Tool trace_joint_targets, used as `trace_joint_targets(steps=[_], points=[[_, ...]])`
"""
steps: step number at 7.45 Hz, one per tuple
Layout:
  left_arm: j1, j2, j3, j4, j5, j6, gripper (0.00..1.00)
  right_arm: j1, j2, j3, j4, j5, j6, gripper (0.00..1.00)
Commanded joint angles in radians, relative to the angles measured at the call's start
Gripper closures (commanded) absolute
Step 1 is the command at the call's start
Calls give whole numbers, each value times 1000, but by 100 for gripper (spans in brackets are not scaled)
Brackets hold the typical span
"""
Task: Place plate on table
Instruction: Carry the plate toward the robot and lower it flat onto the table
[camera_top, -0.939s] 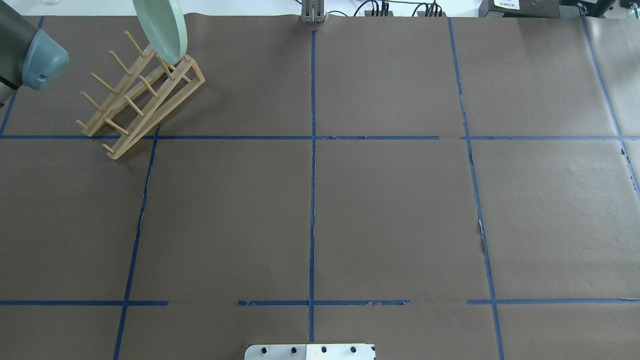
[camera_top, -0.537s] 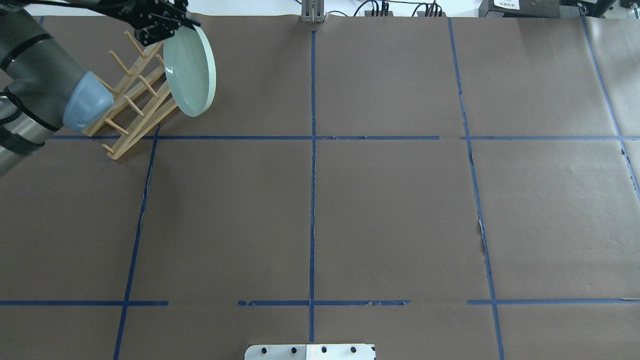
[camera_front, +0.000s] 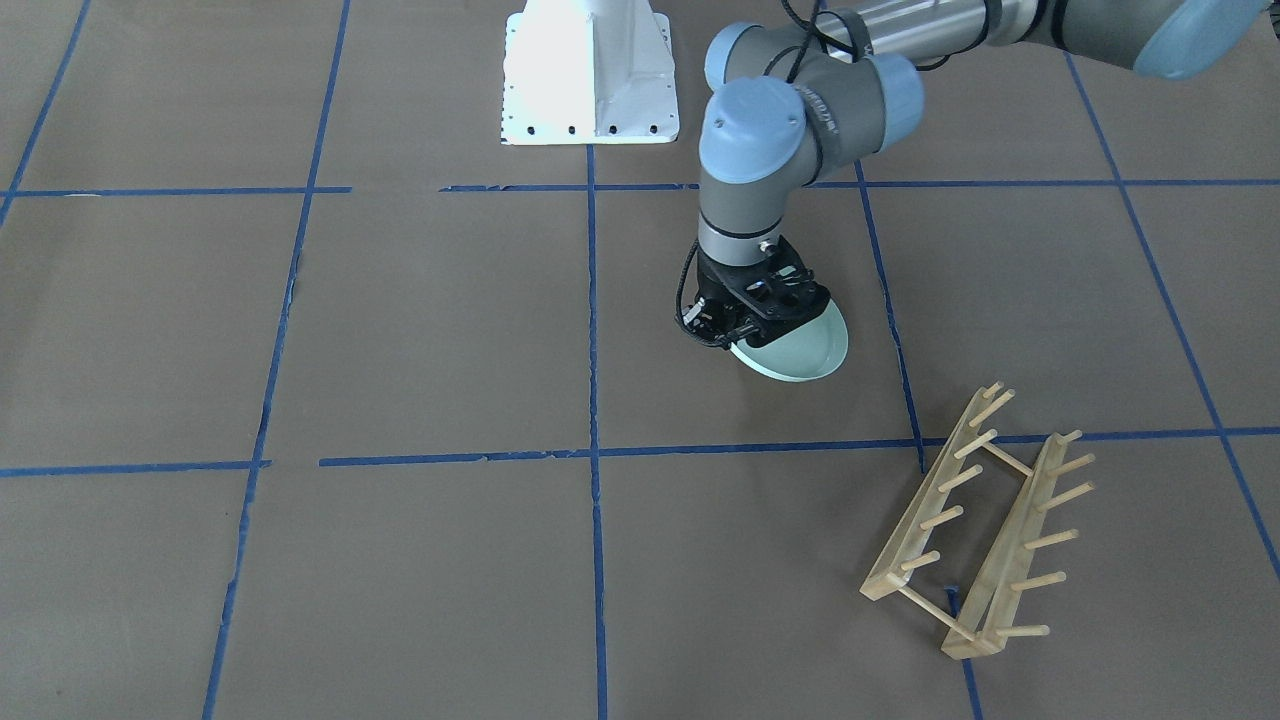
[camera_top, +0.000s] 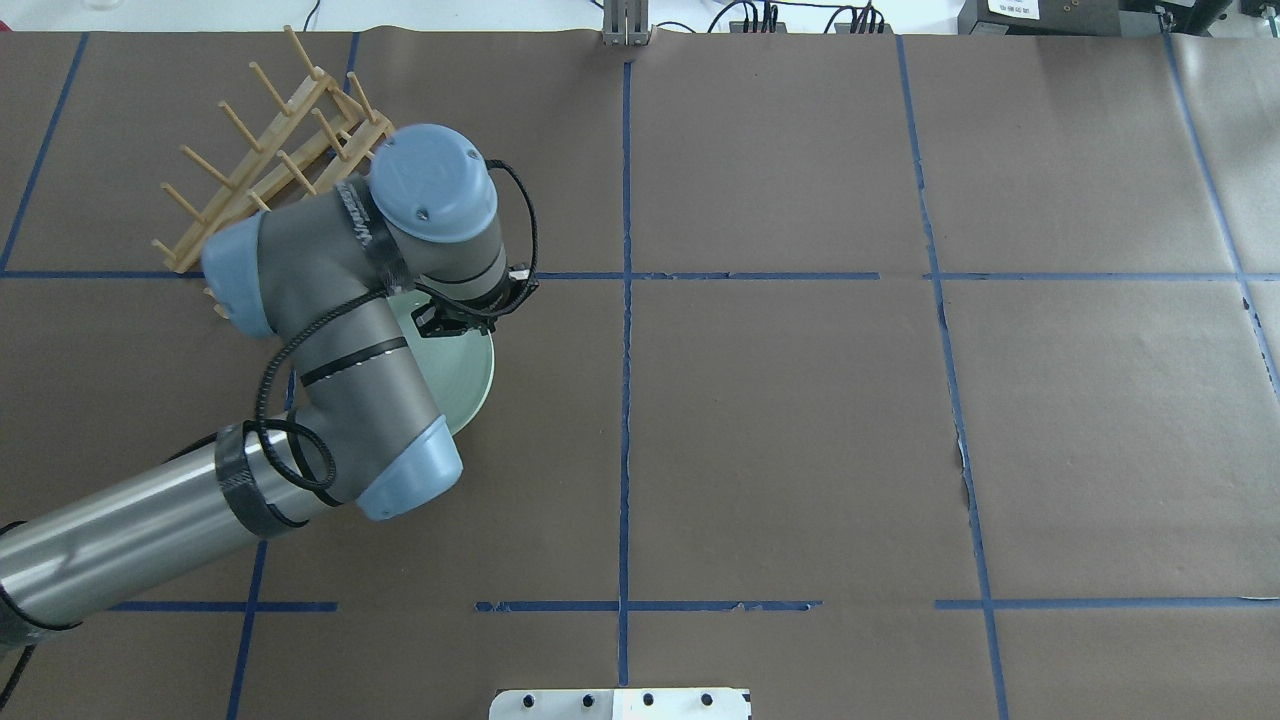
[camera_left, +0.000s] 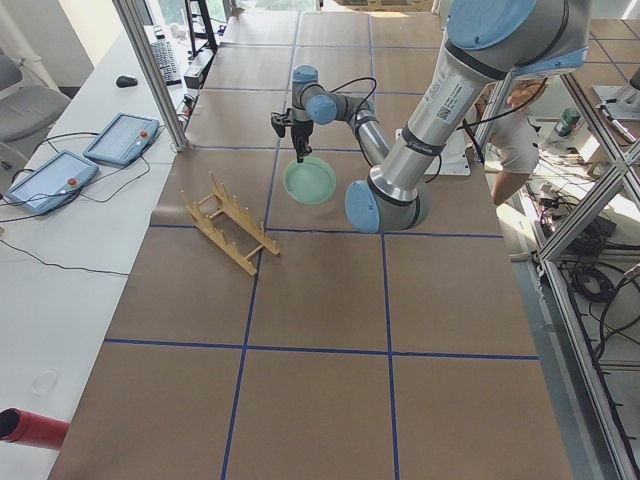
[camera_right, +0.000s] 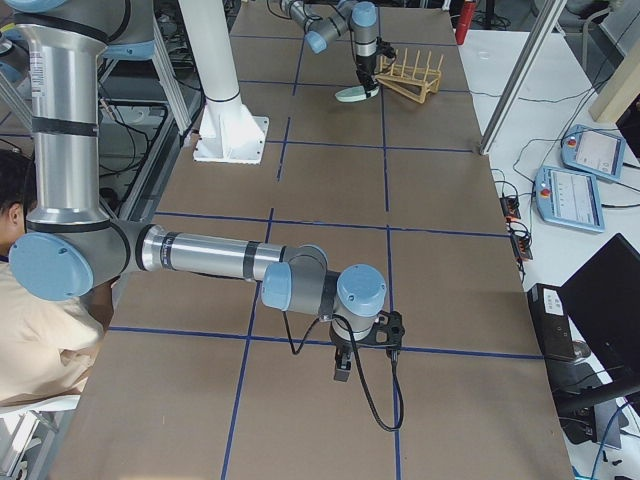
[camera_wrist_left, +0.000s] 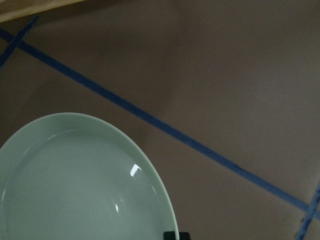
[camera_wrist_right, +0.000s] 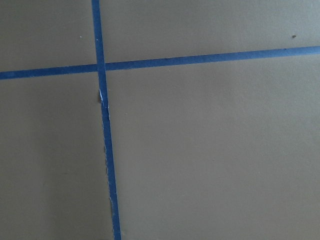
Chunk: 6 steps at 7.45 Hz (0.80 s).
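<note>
My left gripper (camera_front: 745, 325) is shut on the rim of the pale mint-green plate (camera_front: 800, 352). It holds the plate tilted and low over the brown table (camera_front: 400, 320), a short way from the rack. From overhead the arm covers most of the plate (camera_top: 468, 372), and the gripper (camera_top: 455, 318) shows black at its far rim. The left wrist view shows the plate's inside (camera_wrist_left: 75, 185) above the paper. I cannot tell whether its lower edge touches the table. My right gripper (camera_right: 345, 365) shows only in the exterior right view, low over the table, and I cannot tell how far open it is.
The light wooden peg rack (camera_top: 270, 160) stands empty at the far left of the table; it also shows in the front view (camera_front: 975, 530). The white robot base (camera_front: 590, 70) is at the near edge. Blue tape lines (camera_top: 625, 400) divide the paper.
The left arm has carried the plate off the rack, toward the robot and down over the square in front of it. The plate has turned from upright to a flatter tilt.
</note>
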Motion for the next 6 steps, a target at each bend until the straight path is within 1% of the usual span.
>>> trace_joint_targets(steps=[1, 2, 3, 4, 5, 6], points=[[71, -91, 144, 116, 37, 97, 100, 0, 0, 0, 0, 0, 0, 0], [79, -88, 145, 117, 69, 101, 91, 0, 0, 0, 0, 0, 0, 0], [79, -82, 132, 117, 74, 104, 11, 0, 0, 0, 0, 0, 0, 0], [77, -74, 111, 117, 76, 104, 0, 0, 0, 0, 0, 0, 0, 0], [74, -29, 17, 113, 76, 105, 0, 0, 0, 0, 0, 0, 0, 0], [50, 52, -141, 101, 70, 195, 0, 0, 0, 0, 0, 0, 0, 0]])
